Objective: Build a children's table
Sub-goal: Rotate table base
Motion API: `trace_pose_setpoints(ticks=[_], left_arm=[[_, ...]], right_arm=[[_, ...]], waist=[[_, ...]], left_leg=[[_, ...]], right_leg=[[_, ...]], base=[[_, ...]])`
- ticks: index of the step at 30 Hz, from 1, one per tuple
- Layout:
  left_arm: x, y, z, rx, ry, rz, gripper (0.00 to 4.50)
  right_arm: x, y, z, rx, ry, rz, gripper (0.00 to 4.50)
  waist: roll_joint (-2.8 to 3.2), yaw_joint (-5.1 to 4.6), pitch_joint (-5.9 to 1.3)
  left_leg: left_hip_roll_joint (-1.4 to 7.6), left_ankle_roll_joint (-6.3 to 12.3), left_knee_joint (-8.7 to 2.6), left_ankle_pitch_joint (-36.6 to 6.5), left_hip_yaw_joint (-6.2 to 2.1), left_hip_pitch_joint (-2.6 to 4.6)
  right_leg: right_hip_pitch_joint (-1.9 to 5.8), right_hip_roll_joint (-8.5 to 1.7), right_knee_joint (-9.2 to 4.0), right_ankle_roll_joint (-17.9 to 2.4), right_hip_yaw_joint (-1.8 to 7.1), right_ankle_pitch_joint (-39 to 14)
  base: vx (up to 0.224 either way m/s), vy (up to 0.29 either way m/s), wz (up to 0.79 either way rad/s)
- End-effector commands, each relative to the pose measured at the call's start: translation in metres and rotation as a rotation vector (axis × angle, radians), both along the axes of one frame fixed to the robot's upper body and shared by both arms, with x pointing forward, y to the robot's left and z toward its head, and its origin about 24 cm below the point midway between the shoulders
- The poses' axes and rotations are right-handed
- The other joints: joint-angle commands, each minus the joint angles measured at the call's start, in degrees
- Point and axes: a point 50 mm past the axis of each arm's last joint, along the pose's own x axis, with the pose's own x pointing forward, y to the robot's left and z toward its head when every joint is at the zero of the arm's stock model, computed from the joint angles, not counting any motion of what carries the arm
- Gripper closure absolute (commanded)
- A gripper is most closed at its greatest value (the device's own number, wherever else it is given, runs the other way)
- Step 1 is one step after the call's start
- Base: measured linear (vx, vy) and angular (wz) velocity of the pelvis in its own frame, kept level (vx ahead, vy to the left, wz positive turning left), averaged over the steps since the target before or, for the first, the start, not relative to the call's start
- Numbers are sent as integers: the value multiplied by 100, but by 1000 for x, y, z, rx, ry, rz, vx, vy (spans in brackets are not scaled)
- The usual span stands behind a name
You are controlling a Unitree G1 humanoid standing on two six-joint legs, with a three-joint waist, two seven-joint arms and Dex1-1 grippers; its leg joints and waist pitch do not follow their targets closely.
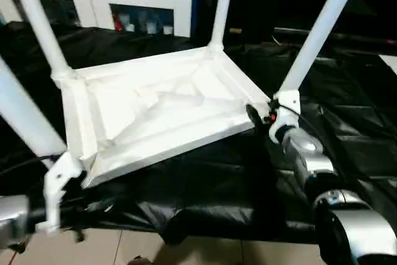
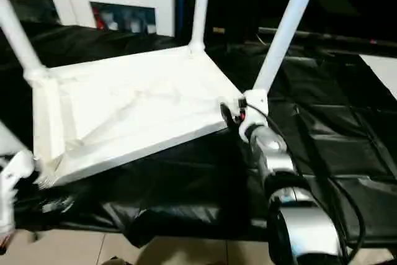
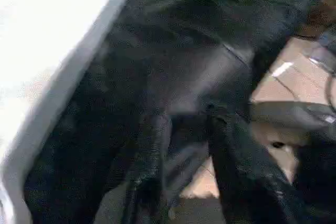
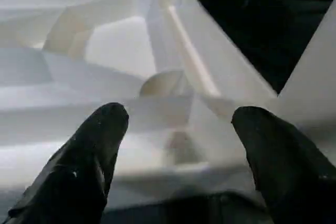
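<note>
The children's table (image 1: 161,113) lies upside down on the black-draped table (image 1: 347,122), ribbed underside up, legs rising toward the ceiling, its long axis running left to right. The right claw (image 4: 176,129) sits at its near right corner, black fingers (image 4: 94,156) spread open just before the rim. The left claw is slightly open and empty.
</note>
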Motion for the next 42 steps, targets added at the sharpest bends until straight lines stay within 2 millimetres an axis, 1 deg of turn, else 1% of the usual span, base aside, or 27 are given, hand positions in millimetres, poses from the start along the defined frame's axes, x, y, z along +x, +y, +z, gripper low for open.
trace_pose_setpoints(ticks=[1,3,6,7,8,10,11,12,15,18,21,23,25,27,28,29,30,31,32,33,34,35,37,38,40,41,42], left_arm=[[-7,7,7,17,66,-19,280],[-11,9,9,29,87,-20,255],[-18,18,12,66,124,-12,240],[-22,30,14,101,143,16,227],[-23,33,15,106,142,30,202],[-22,42,19,121,126,68,198],[-22,50,23,145,110,97,188],[-20,58,27,169,86,126,174],[-14,77,41,193,-6,204,150],[-4,86,57,172,-114,260,130],[2,89,66,168,-168,277,107],[3,89,68,160,-189,281,98],[9,83,71,101,-254,276,76],[15,73,72,21,-302,257,72],[15,72,72,16,-303,256,65],[18,61,71,-67,-307,224,45],[18,61,71,-67,-307,224,45],[19,52,67,-108,-298,193,39],[20,47,65,-126,-292,176,30],[24,35,59,-172,-300,151,22],[27,31,57,-183,-306,148,11],[27,30,56,-185,-307,147,4],[30,25,54,-198,-309,137,4],[34,18,52,-204,-323,128,4],[43,0,48,-252,-334,94,4],[43,0,48,-253,-335,93,4],[46,-11,47,-284,-325,63,4]], right_arm=[[-3,1,2,-14,-32,42,77],[-4,2,1,-18,-31,52,77],[-9,3,-5,-31,-24,68,77],[-12,2,-7,-27,-18,62,77],[-13,2,-8,-27,-17,61,77],[-15,1,-10,-28,-12,62,77],[-17,0,-12,-30,-7,62,77],[-18,-1,-13,-32,-1,60,77],[-23,-5,-17,-34,15,37,77],[-25,-7,-20,-27,23,15,77],[-26,-6,-22,-34,27,4,77],[-27,-6,-23,-38,32,0,77],[-27,-3,-24,-49,43,-6,77],[-27,-1,-26,-52,61,-15,77],[-27,-1,-26,-52,62,-15,77],[-26,2,-28,-67,81,-22,77],[-26,2,-28,-67,81,-22,77],[-26,4,-30,-80,100,-32,77],[-25,4,-31,-88,110,-37,77],[-23,9,-32,-95,124,-35,77],[-23,12,-32,-95,126,-26,77],[-23,13,-32,-95,126,-24,77],[-22,17,-31,-94,123,-5,77],[-21,25,-30,-91,118,25,77],[-18,39,-27,-88,107,76,77],[-18,39,-27,-88,107,77,77],[-16,45,-25,-89,106,97,77]], waist=[[140,-38,-277],[140,-54,-267],[148,-58,-247],[145,-66,-249],[141,-75,-240],[144,-78,-241],[132,-80,-239],[144,-75,-239],[138,-73,-237],[162,-62,-251],[160,-59,-256],[158,-69,-251],[160,-72,-254],[168,-63,-254],[164,-53,-265],[163,-55,-272],[160,-40,-284],[156,-44,-282],[148,-53,-275],[153,-45,-285],[139,-44,-287],[147,-33,-295],[132,-36,-301],[137,-29,-299],[138,-35,-308],[139,-18,-306],[135,-23,-311]], left_leg=[[-118,-178,-417,-2648,62,90],[-123,-188,-413,-2784,50,116],[-117,-190,-416,-2888,41,125],[-124,-193,-416,-2947,38,137],[-130,-186,-414,-2984,38,142],[-129,-192,-412,-3025,36,172],[-130,-188,-410,-3053,34,172],[-134,-188,-416,-3064,26,169],[-149,-178,-417,-3070,22,181],[-133,-208,-429,-3115,10,206],[-131,-206,-442,-3040,5,170],[-132,-207,-449,-3032,2,156],[-137,-219,-436,-3068,14,201],[-139,-227,-427,-3078,21,217],[-140,-245,-431,-3020,19,203],[-138,-256,-435,-2974,17,186],[-137,-267,-434,-2911,23,185],[-137,-254,-427,-2913,29,189],[-139,-266,-436,-2879,26,168],[-141,-277,-425,-2863,30,181],[-139,-271,-415,-2891,42,209],[-134,-278,-415,-2876,40,204],[-136,-272,-427,-2784,34,159],[-136,-273,-420,-2785,42,176],[-135,-283,-416,-2722,46,173],[-129,-301,-412,-2755,49,198],[-129,-309,-417,-2755,42,183]], right_leg=[[160,-109,-460,-860,127,-2209],[130,-104,-500,-788,142,-2497],[103,-103,-526,-749,151,-2627],[101,-96,-541,-713,145,-2720],[86,-96,-557,-684,148,-2790],[66,-84,-576,-655,146,-2829],[66,-85,-577,-657,147,-2846],[70,-86,-580,-632,146,-2883],[63,-81,-609,-572,144,-2949],[60,-81,-573,-679,147,-2726],[104,-101,-534,-771,152,-2548],[117,-108,-530,-750,153,-2602],[90,-98,-550,-760,156,-2629],[78,-97,-549,-795,161,-2582],[107,-102,-530,-819,159,-2511],[120,-103,-512,-838,160,-2431],[128,-108,-500,-859,162,-2350],[117,-104,-501,-857,165,-2328],[141,-98,-485,-854,159,-2325],[131,-102,-487,-824,161,-2346],[103,-91,-499,-825,165,-2354],[110,-97,-490,-835,169,-2288],[150,-100,-467,-824,166,-2229],[128,-93,-475,-818,169,-2210],[147,-94,-463,-834,173,-2140],[121,-94,-466,-846,172,-2160],[137,-98,-454,-857,171,-2127]], base=[[0,0,0],[0,0,0],[0,0,0],[0,0,0],[0,0,0],[0,0,0],[0,0,0],[0,0,0],[0,0,0],[0,0,0],[0,0,0],[0,0,0],[0,0,0],[0,0,0],[0,0,0],[0,0,0],[0,0,0],[0,0,0],[0,0,0],[0,0,0],[0,0,0],[0,0,0],[0,0,0],[0,0,0],[0,0,0],[0,0,0],[0,0,0]])
